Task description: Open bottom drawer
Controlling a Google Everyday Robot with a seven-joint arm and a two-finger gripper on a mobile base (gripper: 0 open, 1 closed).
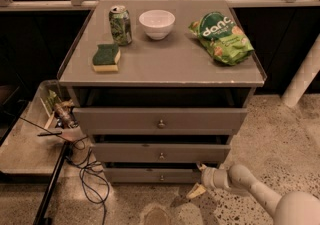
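Grey cabinet point(165, 64) with three drawers fills the middle of the camera view; the bottom drawer point(150, 175) is the lowest of them, just above the speckled floor point(280, 134), its flat front showing under the middle drawer point(160, 152) with a small round knob point(161, 177) at its centre; the top drawer point(160, 119) sits above both, each with its own knob. The gripper point(198, 179) is low on the right, at the end of a pale arm point(250, 189) that comes in from the lower right corner; its two yellowish fingertips point(196, 191) are spread apart, holding nothing; the upper one is at the right end of the bottom drawer's front, and whether it touches cannot be told; the gripper is well to the right of the knob. On the cabinet's top stand a green can point(120, 25), a white bowl point(157, 23) just beside it, a green snack bag point(222, 36) to the right and a green-and-yellow sponge point(106, 58) near the front left. Dark cables point(87, 179) trail on the floor at the left, beside a low tray point(25, 154) with clutter.
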